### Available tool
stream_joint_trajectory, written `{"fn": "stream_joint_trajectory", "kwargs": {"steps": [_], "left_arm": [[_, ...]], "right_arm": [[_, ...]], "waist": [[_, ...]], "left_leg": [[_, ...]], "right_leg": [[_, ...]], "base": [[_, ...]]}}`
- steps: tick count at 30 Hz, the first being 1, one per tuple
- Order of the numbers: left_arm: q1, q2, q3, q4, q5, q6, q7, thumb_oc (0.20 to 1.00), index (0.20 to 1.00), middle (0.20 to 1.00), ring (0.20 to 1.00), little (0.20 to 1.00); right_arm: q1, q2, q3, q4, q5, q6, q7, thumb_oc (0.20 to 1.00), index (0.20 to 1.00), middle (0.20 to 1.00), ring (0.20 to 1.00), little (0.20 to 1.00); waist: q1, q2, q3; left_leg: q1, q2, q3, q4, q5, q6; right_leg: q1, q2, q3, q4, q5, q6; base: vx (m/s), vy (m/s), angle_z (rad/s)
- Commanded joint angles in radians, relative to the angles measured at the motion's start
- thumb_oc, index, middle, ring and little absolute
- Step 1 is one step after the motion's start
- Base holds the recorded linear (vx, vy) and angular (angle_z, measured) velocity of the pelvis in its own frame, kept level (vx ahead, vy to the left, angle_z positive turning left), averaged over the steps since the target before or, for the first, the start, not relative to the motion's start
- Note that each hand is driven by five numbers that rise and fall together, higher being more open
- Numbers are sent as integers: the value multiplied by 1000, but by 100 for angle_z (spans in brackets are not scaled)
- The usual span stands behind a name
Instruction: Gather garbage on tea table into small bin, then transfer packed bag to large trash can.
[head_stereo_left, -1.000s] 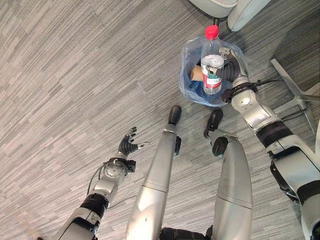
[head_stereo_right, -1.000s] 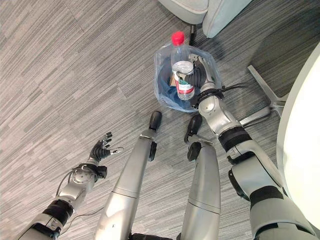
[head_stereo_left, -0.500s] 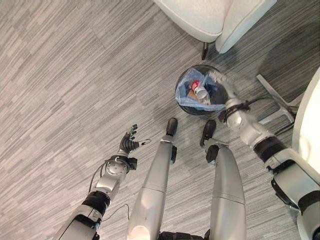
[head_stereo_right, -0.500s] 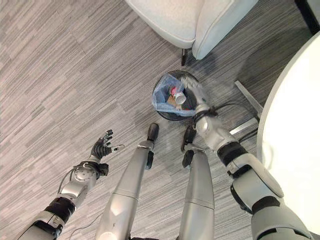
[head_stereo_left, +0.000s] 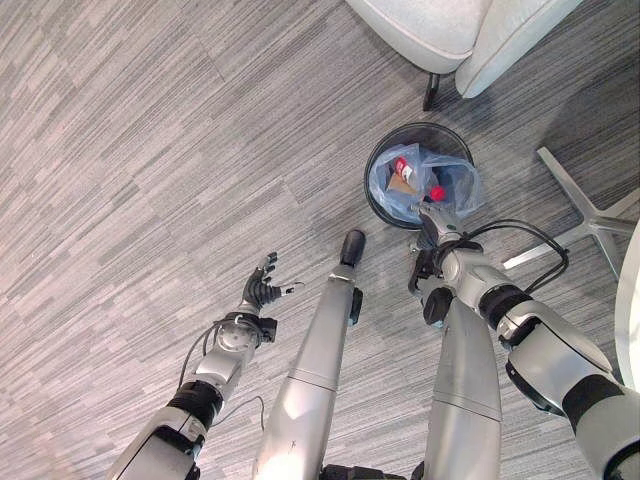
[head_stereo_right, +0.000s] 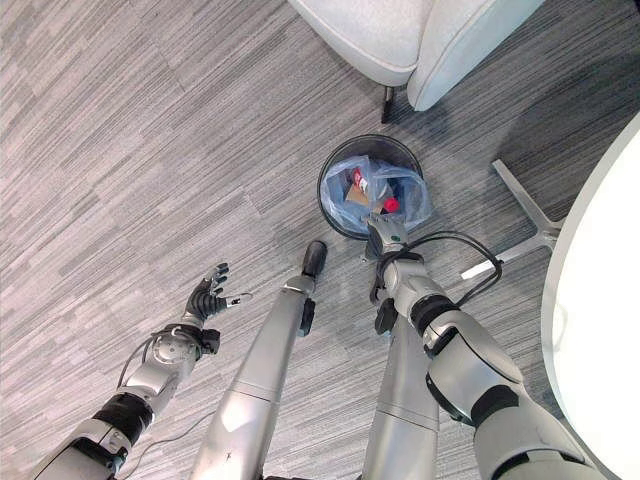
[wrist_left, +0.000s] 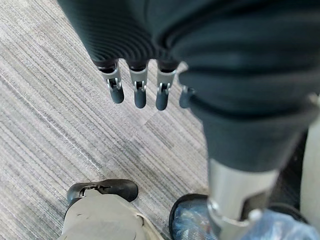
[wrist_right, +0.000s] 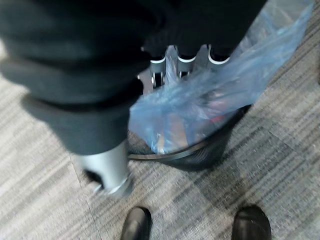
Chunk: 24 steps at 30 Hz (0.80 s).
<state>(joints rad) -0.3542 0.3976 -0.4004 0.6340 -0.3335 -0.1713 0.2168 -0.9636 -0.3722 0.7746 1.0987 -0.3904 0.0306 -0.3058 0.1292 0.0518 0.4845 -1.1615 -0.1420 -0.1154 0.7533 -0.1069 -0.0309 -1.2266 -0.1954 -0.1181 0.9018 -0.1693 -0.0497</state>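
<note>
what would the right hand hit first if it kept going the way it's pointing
Most likely the blue bag in the black bin: the right hand points at the bag's near edge. Whether they already touch is unclear.

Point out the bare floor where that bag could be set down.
Bare floor lies wide beside the black bin, out past the left hand. Crowded: chair behind the bin, table base opposite, right hand at the blue bag.

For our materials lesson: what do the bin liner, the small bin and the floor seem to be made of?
The blue bag looks like thin, glossy plastic film: translucent, crinkled, with the rubbish showing through. The small bin seems to be dark wire mesh, probably metal, judging by its see-through wall in the right wrist view. The floor looks like matt grey carpet tile with a streaked weave, though vinyl is possible.
</note>
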Motion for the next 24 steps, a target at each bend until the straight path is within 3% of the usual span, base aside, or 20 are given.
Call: {"fn": "stream_joint_trajectory", "kwargs": {"steps": [1, 9, 10, 17, 19, 24], "left_arm": [[13, 8, 25, -4, -3, -28, 10, 1000, 1000, 1000, 1000, 1000], [4, -10, 64, -9, -11, -16, 3, 1000, 1000, 1000, 1000, 1000], [15, -12, 83, -7, -9, -9, -3, 1000, 1000, 1000, 1000, 1000], [105, -7, 149, -35, 0, 4, -22, 1000, 1000, 1000, 1000, 1000], [141, -6, 167, -45, 0, 6, -30, 1000, 1000, 1000, 1000, 1000], [266, -8, 210, -101, 11, 10, -69, 1000, 1000, 1000, 1000, 1000]], "right_arm": [[21, -26, -6, -83, 73, -19, 0, 200, 200, 200, 200, 200], [121, -57, -152, -312, 202, -54, -18, 200, 200, 200, 200, 200], [177, -52, -215, -403, 250, -73, -15, 200, 200, 200, 200, 200], [349, -42, -344, -705, 342, -131, 23, 200, 200, 200, 200, 200], [393, -40, -368, -793, 363, -151, 44, 200, 200, 200, 200, 200], [534, -43, -430, -1021, 420, -197, 132, 200, 200, 200, 200, 200]], "waist": [[-14, 34, 8], [-33, 3, 7], [-44, -11, 0], [-67, -46, -30], [-72, -56, -37], [-91, -94, -116]], "left_leg": [[29, 7, 18, -52, -27, 13], [155, 21, 17, -152, -13, 15], [221, 27, 17, -200, -5, 12], [467, 47, 18, -371, 17, 10], [530, 51, 25, -423, 55, 12], [775, 70, 48, -590, 81, 16]], "right_leg": [[99, 11, 37, -52, -110, 73], [221, 34, 31, -169, -68, 84], [285, 39, 22, -224, -47, 92], [525, 47, 9, -411, 16, 113], [590, 47, -3, -478, 68, 116], [830, 62, -6, -670, 135, 150]], "base": [[-19, -11, 9], [-44, -5, -6], [-32, -4, -3], [-4, 23, -9], [-41, 68, -12], [85, 68, -17]]}}
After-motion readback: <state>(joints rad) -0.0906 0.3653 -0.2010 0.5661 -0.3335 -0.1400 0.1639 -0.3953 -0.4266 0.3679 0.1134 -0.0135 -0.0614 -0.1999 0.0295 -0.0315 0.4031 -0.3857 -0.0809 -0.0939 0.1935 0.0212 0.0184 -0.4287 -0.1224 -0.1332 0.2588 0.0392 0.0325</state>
